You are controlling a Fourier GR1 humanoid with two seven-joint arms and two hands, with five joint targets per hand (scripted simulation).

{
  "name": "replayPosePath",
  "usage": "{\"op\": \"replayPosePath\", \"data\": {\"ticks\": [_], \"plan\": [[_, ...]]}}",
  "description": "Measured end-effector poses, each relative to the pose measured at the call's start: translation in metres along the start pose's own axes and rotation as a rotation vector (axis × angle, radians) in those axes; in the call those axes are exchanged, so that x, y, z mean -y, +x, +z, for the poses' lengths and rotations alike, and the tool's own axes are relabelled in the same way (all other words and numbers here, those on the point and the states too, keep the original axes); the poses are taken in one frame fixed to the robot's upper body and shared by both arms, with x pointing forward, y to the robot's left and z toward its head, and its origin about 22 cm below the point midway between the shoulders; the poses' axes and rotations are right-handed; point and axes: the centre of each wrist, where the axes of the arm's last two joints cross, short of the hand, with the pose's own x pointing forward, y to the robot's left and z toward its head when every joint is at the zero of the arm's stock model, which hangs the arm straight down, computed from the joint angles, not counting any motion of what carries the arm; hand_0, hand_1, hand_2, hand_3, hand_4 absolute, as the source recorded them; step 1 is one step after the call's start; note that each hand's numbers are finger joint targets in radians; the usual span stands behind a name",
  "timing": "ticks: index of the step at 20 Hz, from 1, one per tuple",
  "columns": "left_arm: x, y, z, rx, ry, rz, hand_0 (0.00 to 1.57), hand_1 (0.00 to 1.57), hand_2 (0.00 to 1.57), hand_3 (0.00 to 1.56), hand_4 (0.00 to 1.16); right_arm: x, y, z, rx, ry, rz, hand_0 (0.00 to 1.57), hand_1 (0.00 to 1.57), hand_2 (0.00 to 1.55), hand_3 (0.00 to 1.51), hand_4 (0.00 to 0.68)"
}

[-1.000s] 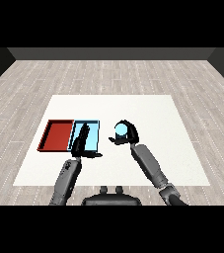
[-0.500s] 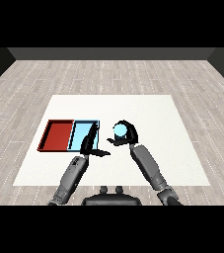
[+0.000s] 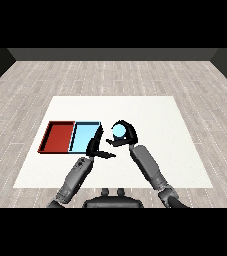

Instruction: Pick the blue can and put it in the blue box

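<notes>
My right hand (image 3: 125,133) has its fingers curled round the small light blue can (image 3: 119,131). My left hand (image 3: 96,146) is spread, fingers straight, over the near right edge of the shallow light blue tray (image 3: 83,137), just left of the can.

Most of the blue can (image 3: 119,131) is covered by the right hand (image 3: 125,135), which is curled round it; only its light top is seen. The right edge of the light blue tray (image 3: 84,136) is partly hidden by the left hand (image 3: 96,146). Both forearms are cut off at the bottom, below the tray.
</notes>
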Motion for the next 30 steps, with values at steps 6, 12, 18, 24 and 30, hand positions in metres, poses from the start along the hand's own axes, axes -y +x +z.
{"op": "replayPosePath", "data": {"ticks": [6, 12, 18, 24, 30], "plan": [[0.015, -0.005, -0.007, -0.022, -0.012, 0.001, 0.0, 0.0, 0.0, 0.0, 0.0, -0.003, 0.005, 0.003, 0.014, 0.023, -0.008, 1.4, 1.4, 1.46, 1.42, 0.681], [0.021, -0.009, -0.012, -0.033, -0.025, 0.021, 0.0, 0.0, 0.0, 0.0, 0.0, -0.015, 0.006, 0.012, 0.017, 0.046, -0.007, 1.4, 1.4, 1.43, 1.39, 0.654], [0.027, -0.01, -0.012, -0.026, -0.042, 0.021, 0.0, 0.0, 0.0, 0.0, 0.0, -0.019, 0.018, 0.01, 0.022, 0.069, -0.003, 1.43, 1.43, 1.43, 1.39, 0.63], [0.034, -0.011, -0.016, -0.031, -0.046, 0.018, 0.0, 0.0, 0.0, 0.0, 0.0, -0.034, 0.02, 0.007, 0.015, 0.093, -0.003, 1.4, 1.4, 1.44, 1.39, 0.612], [0.034, -0.011, -0.016, 0.001, -0.043, -0.076, 0.13, 0.13, 0.45, 0.0, 0.6, -0.05, 0.023, 0.008, 0.019, 0.125, 0.01, 1.4, 1.4, 1.44, 1.39, 0.609]]}}
